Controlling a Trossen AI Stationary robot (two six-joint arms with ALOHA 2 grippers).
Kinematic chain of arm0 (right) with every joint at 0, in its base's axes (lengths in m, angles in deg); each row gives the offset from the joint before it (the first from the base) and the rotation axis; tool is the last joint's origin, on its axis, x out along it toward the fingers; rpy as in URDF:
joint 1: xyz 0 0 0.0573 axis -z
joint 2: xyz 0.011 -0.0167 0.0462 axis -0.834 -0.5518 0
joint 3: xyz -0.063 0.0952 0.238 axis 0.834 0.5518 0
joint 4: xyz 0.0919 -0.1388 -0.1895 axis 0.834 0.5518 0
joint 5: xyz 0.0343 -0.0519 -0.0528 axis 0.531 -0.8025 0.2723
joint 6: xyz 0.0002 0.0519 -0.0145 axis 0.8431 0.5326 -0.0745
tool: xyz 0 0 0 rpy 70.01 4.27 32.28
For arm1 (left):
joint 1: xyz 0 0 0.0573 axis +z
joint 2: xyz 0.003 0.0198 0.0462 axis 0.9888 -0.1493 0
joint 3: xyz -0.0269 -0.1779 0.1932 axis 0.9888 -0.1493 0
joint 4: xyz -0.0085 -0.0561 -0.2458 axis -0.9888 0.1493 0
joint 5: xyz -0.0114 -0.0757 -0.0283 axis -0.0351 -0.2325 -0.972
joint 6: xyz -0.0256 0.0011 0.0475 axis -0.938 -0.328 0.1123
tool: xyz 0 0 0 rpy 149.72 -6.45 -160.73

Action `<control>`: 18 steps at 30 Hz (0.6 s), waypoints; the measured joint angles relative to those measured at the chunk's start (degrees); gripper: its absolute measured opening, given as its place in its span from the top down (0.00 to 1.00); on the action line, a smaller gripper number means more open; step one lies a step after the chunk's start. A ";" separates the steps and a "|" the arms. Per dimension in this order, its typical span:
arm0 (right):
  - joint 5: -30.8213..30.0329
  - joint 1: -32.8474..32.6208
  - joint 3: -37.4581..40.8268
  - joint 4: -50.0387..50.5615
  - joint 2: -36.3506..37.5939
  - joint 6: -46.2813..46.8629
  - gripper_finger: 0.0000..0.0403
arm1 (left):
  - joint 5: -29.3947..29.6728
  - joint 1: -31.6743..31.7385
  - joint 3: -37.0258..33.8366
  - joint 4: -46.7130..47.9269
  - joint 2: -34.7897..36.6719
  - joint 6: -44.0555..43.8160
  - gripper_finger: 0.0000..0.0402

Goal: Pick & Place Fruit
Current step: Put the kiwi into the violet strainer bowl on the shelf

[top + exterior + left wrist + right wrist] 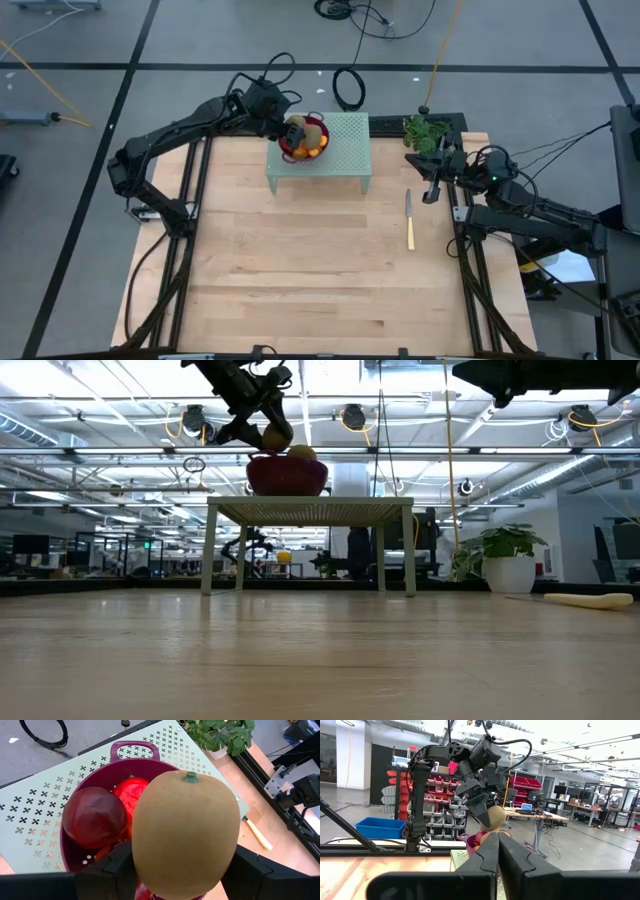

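A purple bowl (305, 145) stands on a pale green perforated stand (348, 150) at the table's far middle. In it lie a dark red ball (94, 817), a red-orange fruit (131, 792) and orange pieces (318, 146). My left gripper (291, 128) reaches in from the far left and is shut on a brown-green oval fruit (185, 830) just above the bowl (287, 475). My right gripper (498, 851) is shut on nothing and raised at the table's right edge (432, 188). My left gripper pinches the oval fruit between its two fingers (116, 870), on its two opposite sides (145, 860), at the half away from the stem. The fingers slant down from the table's far left. The fruit is lifted over the bowl, its green stem end (190, 776) pointing away from the gripper.
A yellow-handled knife (409, 222) lies on the wood to the right of the stand. A small potted plant (424, 130) stands at the far right corner. Black frame rails (190, 190) run along both sides of the table.
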 joint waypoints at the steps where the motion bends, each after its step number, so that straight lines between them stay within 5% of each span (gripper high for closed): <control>1: 0.00 0.00 0.00 -0.02 0.00 0.00 1.00 | 0.00 0.00 0.00 0.00 0.00 0.00 0.44; 18: 0.00 0.02 0.00 -0.63 -0.02 0.00 1.00 | 0.45 0.00 0.00 -0.19 0.00 1.18 0.26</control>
